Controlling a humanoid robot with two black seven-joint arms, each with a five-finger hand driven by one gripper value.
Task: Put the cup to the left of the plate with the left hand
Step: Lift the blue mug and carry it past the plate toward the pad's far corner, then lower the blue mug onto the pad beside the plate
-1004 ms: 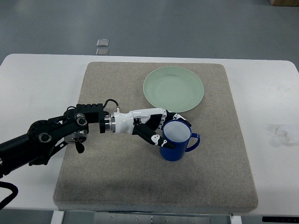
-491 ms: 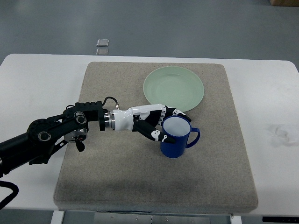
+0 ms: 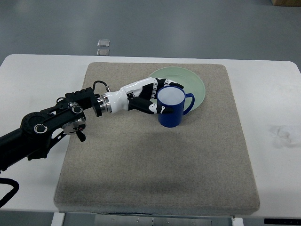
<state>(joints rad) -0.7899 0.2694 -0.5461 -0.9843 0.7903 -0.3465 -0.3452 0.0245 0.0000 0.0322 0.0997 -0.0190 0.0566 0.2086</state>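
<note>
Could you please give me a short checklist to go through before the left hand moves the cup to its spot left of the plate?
1. Grasp: left hand wrapped around the blue cup - ok.
2. Cup upright, handle pointing right - ok.
3. Cup clear of the green plate: it overlaps the plate in this view; height above it - cannot tell.
4. Target area on the mat left of the plate free of objects - ok.
5. Cup already at target - not ok.
</note>
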